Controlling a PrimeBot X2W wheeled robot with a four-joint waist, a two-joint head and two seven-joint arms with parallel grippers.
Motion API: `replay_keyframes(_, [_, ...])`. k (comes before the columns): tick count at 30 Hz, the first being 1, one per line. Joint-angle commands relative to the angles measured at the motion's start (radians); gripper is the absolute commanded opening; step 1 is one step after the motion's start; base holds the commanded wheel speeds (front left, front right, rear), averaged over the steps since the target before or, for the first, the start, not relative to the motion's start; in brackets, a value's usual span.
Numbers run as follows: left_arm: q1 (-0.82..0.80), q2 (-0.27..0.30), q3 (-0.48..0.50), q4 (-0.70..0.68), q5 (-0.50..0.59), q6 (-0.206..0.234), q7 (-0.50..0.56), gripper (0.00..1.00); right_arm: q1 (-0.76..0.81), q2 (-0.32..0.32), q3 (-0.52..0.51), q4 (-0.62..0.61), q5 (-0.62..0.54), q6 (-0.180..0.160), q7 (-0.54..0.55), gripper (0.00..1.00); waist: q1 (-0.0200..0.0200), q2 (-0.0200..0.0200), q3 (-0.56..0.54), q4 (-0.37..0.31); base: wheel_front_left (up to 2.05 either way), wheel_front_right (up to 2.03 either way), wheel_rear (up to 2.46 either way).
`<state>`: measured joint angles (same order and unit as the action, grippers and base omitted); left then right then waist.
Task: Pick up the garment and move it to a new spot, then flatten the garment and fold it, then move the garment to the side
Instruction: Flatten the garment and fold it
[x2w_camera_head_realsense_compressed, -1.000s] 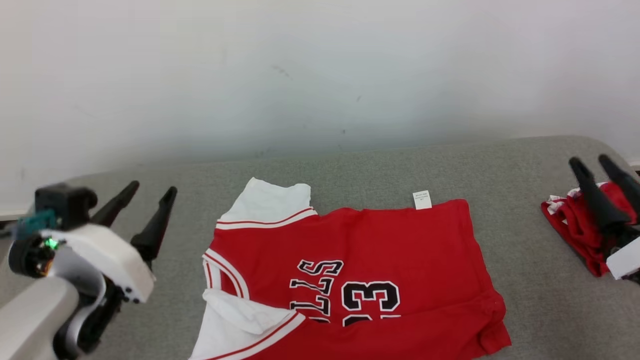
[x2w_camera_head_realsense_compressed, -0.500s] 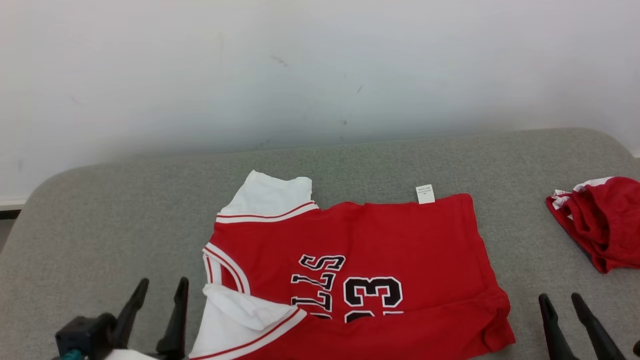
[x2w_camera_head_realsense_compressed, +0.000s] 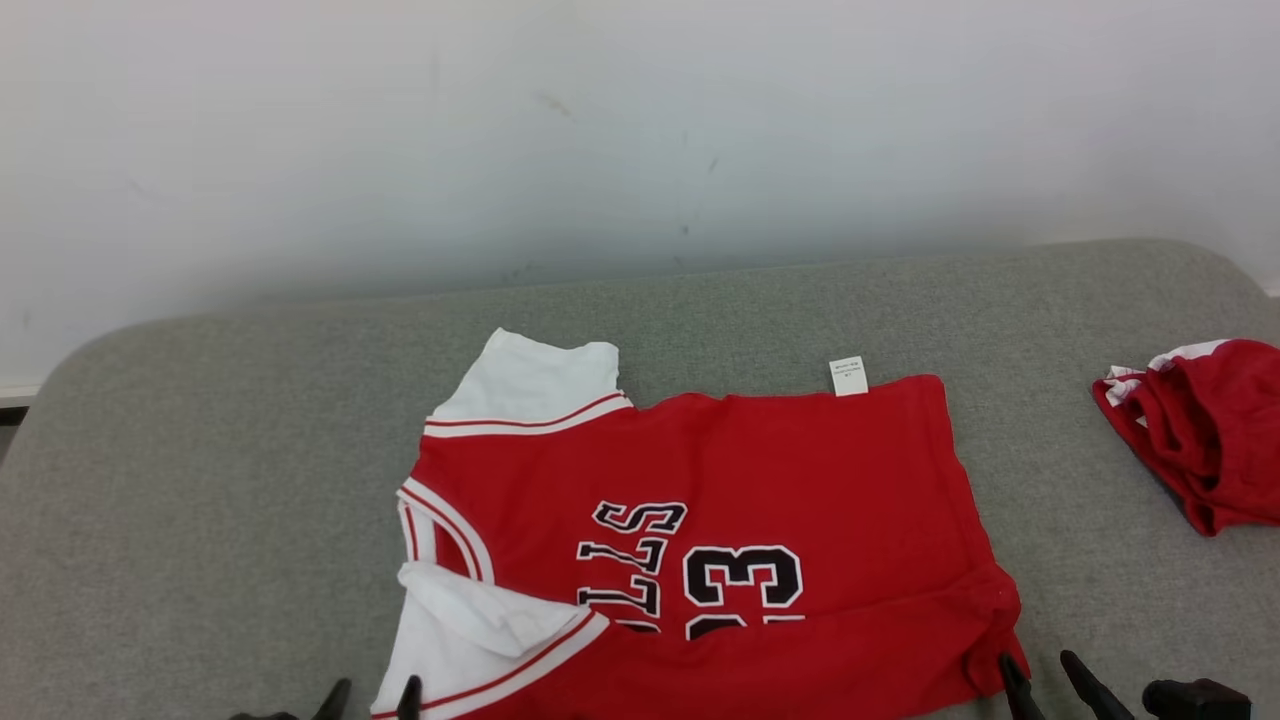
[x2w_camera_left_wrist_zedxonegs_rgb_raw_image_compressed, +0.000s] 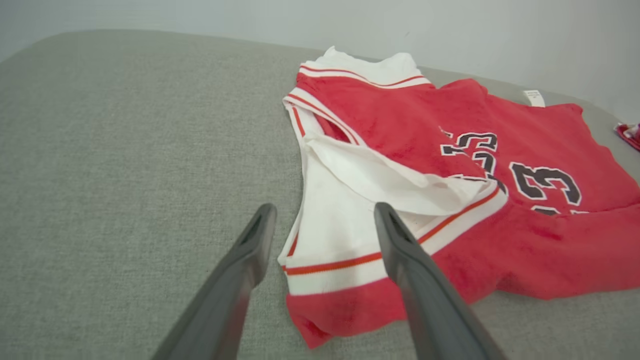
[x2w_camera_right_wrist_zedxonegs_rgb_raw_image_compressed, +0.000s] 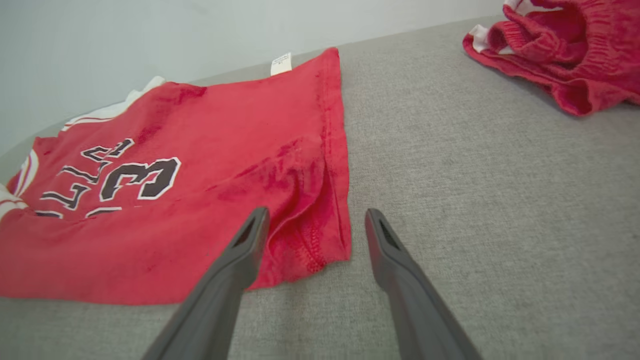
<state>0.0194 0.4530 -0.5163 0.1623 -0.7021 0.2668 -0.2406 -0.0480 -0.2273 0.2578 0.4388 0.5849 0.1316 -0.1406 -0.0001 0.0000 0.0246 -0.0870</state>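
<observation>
- The jersey (x2w_camera_head_realsense_compressed: 700, 520) lies spread in the middle of the surface (x2w_camera_head_realsense_compressed: 200, 450), closer to the front edge than the back, print side up.
- Its long axis runs left to right: white sleeves toward my left, hem (x2w_camera_right_wrist_zedxonegs_rgb_raw_image_compressed: 334, 130) toward my right. A label (x2w_camera_head_realsense_compressed: 847, 376) pokes out along its far side.
- The near sleeve (x2w_camera_left_wrist_zedxonegs_rgb_raw_image_compressed: 380, 180) is folded back on itself, so that end is not quite flat.
- My left tool (x2w_camera_left_wrist_zedxonegs_rgb_raw_image_compressed: 324, 212) is spread wide and empty, with its fingers astride the jersey's near left corner. I cannot tell whether they touch the cloth.
- My right tool (x2w_camera_right_wrist_zedxonegs_rgb_raw_image_compressed: 315, 215) is likewise wide apart and empty, astride the near right corner at the hem.
- Each arm has its own corner just ahead, so neither needs to cross over.
- I judge the next move to be a pinch on both near corners at once, then a pull of that side toward me to flatten the jersey.
- A second red pile (x2w_camera_head_realsense_compressed: 1200, 430) sits well apart at the right edge.
</observation>
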Motion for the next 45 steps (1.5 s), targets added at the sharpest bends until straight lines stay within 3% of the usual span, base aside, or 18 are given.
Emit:
replay_keyframes(1, [-0.013, 0.0, -0.003, 0.01, 0.002, -0.005, 0.005, 1.0, -0.019, -0.004, 0.001, 0.016, -0.012, -0.002, 0.009, 1.0, 0.0001, 0.0, 0.003, 0.001, 0.0, 0.0, 0.0])
replay_keyframes(8, [-0.057, -0.011, -0.045, 0.099, -0.03, -0.037, 0.118, 1.0, -0.08, 0.02, 0.029, 0.132, -0.012, -0.002, 0.086, 1.0, 0.0001, 0.0, 0.019, 0.014, 0.0, 0.0, 0.0])
replay_keyframes(16, [-0.096, -0.014, -0.083, 0.146, -0.054, -0.068, 0.23, 1.0, -0.113, 0.028, 0.054, 0.181, 0.005, -0.002, 0.081, 1.0, 0.0001, 0.0, 0.028, 0.021, 0.0, 0.0, 0.0])
replay_keyframes(17, [-0.101, -0.015, -0.085, 0.146, -0.057, -0.072, 0.241, 1.0, -0.116, 0.03, 0.059, 0.186, 0.008, -0.002, 0.086, 0.87, 0.0001, 0.0, 0.028, 0.021, 0.0, 0.0, 0.0])
replay_keyframes(18, [-0.106, -0.016, -0.088, 0.147, -0.06, -0.075, 0.25, 0.91, -0.119, 0.031, 0.066, 0.191, 0.009, -0.002, 0.091, 0.59, 0.0001, 0.0, 0.026, 0.021, 0.0, 0.0, 0.0])
replay_keyframes(20, [-0.116, -0.017, -0.09, 0.146, -0.063, -0.082, 0.261, 0.16, -0.125, 0.03, 0.075, 0.199, 0.017, -0.002, 0.095, 0.22, 0.0001, 0.0, 0.024, 0.021, 0.0, 0.0, 0.0])
replay_keyframes(21, [-0.12, -0.016, -0.089, 0.147, -0.065, -0.082, 0.265, 0.0, -0.129, 0.029, 0.078, 0.201, 0.021, -0.002, 0.096, 0.0, 0.0001, 0.0, 0.023, 0.021, 0.0, 0.0, 0.0])
replay_keyframes(32, [-0.111, 0.033, -0.093, 0.082, -0.076, -0.082, 0.317, 0.0, -0.096, -0.025, 0.055, 0.127, 0.111, -0.002, 0.108, 0.0, 0.0001, 0.0, 0.003, 0.028, 0.0, 0.0, 0.0])
replay_keyframes(45, [0.023, 0.156, -0.08, -0.171, -0.117, 0.046, 0.488, 0.0, 0.123, -0.121, -0.055, -0.179, 0.263, -0.003, 0.366, 0.0, 0.0001, 0.0, -0.006, 0.019, 0.0, 0.0, 0.0])
